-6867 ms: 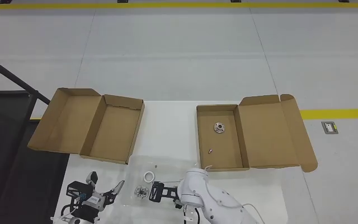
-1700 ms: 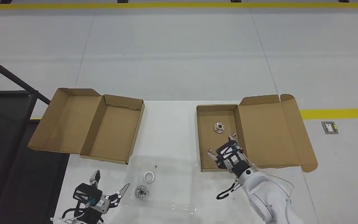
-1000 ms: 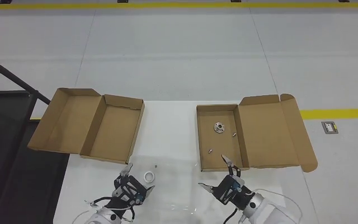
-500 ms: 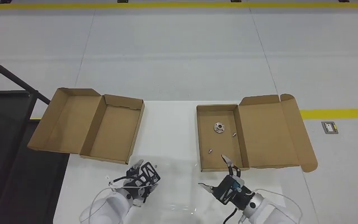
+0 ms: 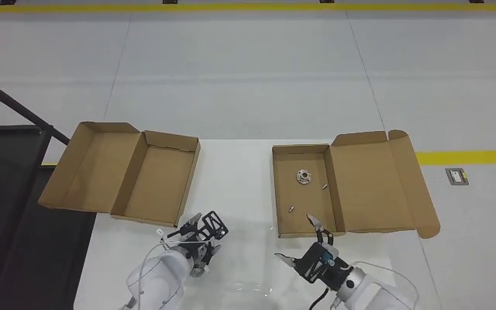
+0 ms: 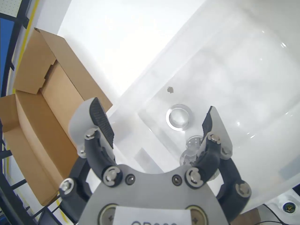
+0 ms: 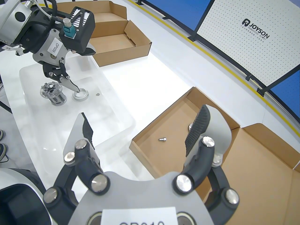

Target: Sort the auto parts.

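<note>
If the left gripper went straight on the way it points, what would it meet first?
Probably the bare white table top beyond the clear tray; the metal ring lies below the left gripper's path, though in the right wrist view one fingertip looks almost on it.

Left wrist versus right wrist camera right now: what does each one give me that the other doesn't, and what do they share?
Left wrist: the left gripper seen from behind, open, the metal ring framed between its pads. Right wrist: the open right gripper and the right box holding a small bolt. Both: that left gripper, the clear tray, the ring, the finned hub beside it and the left box.
</note>
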{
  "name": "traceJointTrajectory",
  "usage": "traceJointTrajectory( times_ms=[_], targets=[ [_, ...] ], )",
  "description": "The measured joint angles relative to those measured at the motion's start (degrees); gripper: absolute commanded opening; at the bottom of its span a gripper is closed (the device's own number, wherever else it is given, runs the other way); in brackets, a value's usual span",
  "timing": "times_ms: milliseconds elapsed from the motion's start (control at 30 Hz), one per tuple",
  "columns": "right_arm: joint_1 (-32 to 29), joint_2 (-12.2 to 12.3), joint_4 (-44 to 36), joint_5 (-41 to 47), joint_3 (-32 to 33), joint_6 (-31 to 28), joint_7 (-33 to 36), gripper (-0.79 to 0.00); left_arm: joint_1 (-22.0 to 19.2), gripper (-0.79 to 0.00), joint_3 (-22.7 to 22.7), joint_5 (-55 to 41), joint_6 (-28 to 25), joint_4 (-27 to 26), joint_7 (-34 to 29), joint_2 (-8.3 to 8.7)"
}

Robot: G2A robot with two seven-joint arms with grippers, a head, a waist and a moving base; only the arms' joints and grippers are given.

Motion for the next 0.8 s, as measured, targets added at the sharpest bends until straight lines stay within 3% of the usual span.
traceJointTrajectory(
  times_ms=[400, 433, 500, 633, 800],
  targets=[
    [0.00, 0.00, 0.00, 0.00, 0.00, 0.00, 0.00, 0.000, -0.15, 0.000, 0.66, -2.38, -2.44, -0.76, -6.01, -0.24],
    [0.00, 0.00, 0.00, 0.00, 0.00, 0.00, 0.00, 0.000, -0.27, -0.015, 0.49, -2.92, -2.81, -0.79, -6.92, -0.24],
    [0.00, 0.00, 0.00, 0.00, 0.00, 0.00, 0.00, 0.000, -0.45, -0.139, 0.29, -3.34, -3.12, -0.79, -8.55, -0.24],
    [0.00, 0.00, 0.00, 0.00, 0.00, 0.00, 0.00, 0.000, -1.32, -0.148, 0.14, -4.01, -3.47, -0.14, -12.08, -0.31],
    [0.00, 0.00, 0.00, 0.00, 0.00, 0.00, 0.00, 0.000, -2.75, -0.237, 0.28, -5.20, -3.96, 1.80, -14.78, -0.44]
  ],
)
